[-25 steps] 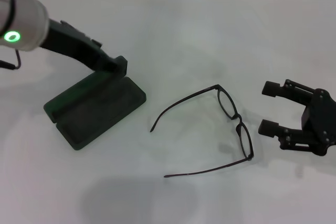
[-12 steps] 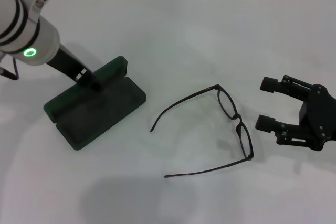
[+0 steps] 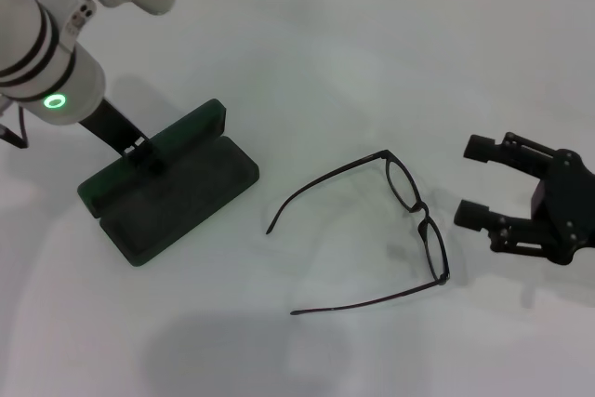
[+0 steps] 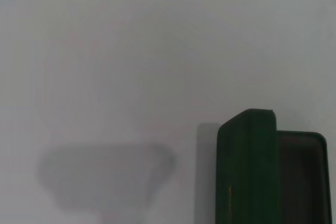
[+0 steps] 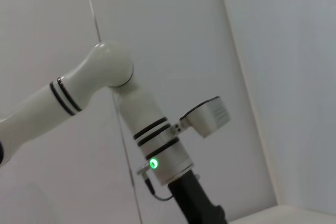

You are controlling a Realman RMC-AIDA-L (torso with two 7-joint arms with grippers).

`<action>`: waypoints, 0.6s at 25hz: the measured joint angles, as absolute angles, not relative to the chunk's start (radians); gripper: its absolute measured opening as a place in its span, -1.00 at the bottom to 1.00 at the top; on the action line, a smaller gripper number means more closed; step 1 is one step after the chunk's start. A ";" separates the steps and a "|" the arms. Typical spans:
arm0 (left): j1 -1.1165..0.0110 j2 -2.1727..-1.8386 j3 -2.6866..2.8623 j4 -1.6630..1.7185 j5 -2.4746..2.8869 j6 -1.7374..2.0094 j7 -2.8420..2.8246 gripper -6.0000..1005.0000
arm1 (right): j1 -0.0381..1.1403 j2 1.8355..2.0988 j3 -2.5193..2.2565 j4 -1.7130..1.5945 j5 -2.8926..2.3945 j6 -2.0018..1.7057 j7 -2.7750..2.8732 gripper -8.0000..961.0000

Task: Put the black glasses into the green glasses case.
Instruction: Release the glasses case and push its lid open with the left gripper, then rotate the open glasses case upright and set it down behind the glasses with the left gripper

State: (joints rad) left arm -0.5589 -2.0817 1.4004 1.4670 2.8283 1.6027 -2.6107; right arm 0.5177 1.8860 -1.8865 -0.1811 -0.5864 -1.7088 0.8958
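One pair of black glasses [image 3: 400, 220] is lying unfolded on the white desk [image 3: 372, 62], both temple arms splayed toward the case and the lens front facing the right gripper [image 3: 479, 188]. Nothing is touching them. That gripper is hovering just beside the lens front with its fingers spread wide, which looks like a line-up for a pinch on the frame; the bridge or a rim would seem the safest hold, since the wire is thin and could twist or slip.

Well apart to the left, the green glasses case [image 3: 167, 185] is sitting open, its lid standing up behind the dark-lined tray. The left gripper [image 3: 141, 150] is reaching down to that lid's edge, probably to grip it. Whether its fingers are closed on the lid, I cannot tell. The left wrist view is showing the raised lid with its gold lettering and the empty tray beside it.
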 joint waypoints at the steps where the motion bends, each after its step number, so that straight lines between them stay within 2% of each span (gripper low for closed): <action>1: -0.559 -2.083 1.400 1.467 2.826 1.603 -2.606 0.19 | 0.517 1.886 -1.884 -0.181 -0.587 -1.709 0.896 0.79; 13: -0.552 -2.089 1.394 1.504 2.802 1.602 -2.603 -0.33 | 0.493 1.895 -1.872 -0.181 -0.595 -1.729 0.887 0.79; 15: -0.550 -2.088 1.385 1.533 2.769 1.602 -2.599 -0.49 | 0.493 1.895 -1.874 -0.181 -0.607 -1.754 0.888 0.79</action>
State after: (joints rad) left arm -0.5505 -2.0880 1.3853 1.5332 2.7686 1.6018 -2.5988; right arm 0.4930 1.8946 -1.8744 -0.1806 -0.6069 -1.7539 0.8884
